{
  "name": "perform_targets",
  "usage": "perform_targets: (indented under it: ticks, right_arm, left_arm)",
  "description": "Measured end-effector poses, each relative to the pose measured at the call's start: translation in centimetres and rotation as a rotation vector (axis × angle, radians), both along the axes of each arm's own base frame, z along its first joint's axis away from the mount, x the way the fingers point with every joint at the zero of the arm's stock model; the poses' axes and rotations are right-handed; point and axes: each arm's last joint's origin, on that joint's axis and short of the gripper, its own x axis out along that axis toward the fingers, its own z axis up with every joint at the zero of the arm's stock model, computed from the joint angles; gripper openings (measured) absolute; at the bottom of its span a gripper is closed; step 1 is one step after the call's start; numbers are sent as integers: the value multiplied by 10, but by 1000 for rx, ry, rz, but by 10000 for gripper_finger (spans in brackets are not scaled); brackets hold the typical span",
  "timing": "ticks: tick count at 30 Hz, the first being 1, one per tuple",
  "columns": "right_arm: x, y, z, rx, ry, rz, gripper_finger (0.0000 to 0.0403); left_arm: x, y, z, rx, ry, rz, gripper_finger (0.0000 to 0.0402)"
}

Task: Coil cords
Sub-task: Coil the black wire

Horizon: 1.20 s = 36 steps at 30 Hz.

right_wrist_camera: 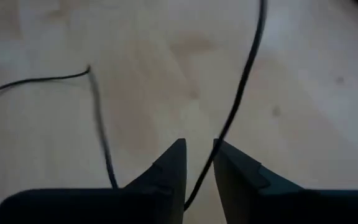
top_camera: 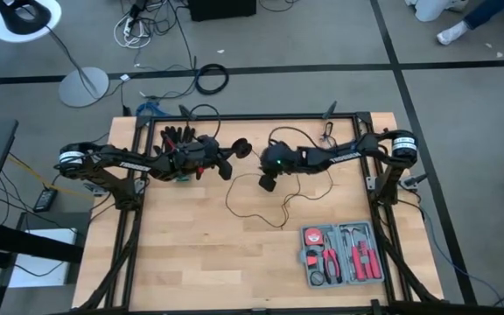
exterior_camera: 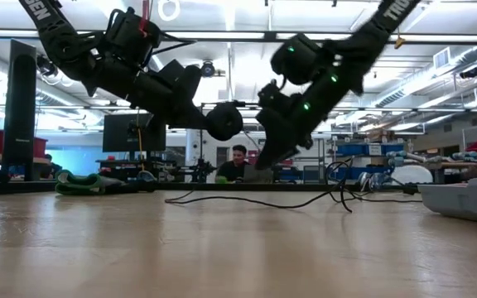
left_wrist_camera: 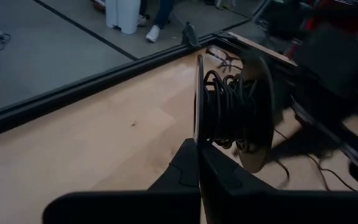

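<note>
Cords lay on the big wooden table (top_camera: 182, 254): a thin black wire (top_camera: 256, 210) looped near the middle, partly wound on a round spool (left_wrist_camera: 232, 112). The left gripper (left_wrist_camera: 199, 163) was closed on the spool's rim, up in the air. The right gripper (right_wrist_camera: 199, 155) hung just above the table with its fingers a little apart, the wire running between them.

Thin black wire (top_camera: 256, 206) lies slack on the wooden table, looping from centre toward 5 o'clock. Its round black disc (left_wrist_camera: 232, 112) (a spool, strands wound round it) stands on edge, lifted off the table, at 11 o'clock from the loops.
</note>
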Motion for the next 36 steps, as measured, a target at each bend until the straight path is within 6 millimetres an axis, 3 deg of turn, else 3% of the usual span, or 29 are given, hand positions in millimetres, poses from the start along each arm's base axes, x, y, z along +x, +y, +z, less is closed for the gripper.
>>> perform_targets:
  ticks: [7,13,24,36]
  right_arm:
    - [-23,16,-31,61,-150,64,78]
    - [-41,23,-47,241,-204,228,78]
    - [-39,20,-43,227,-232,247,78]
    - [-39,19,-35,210,-255,256,77]
  left_arm:
    - [-1,1,2,3,-56,43,0]
    - [-20,-2,-8,-16,-222,118,0]
    - [-52,-9,-27,-25,-328,224,0]
    - [-64,-10,-36,-6,-303,305,0]
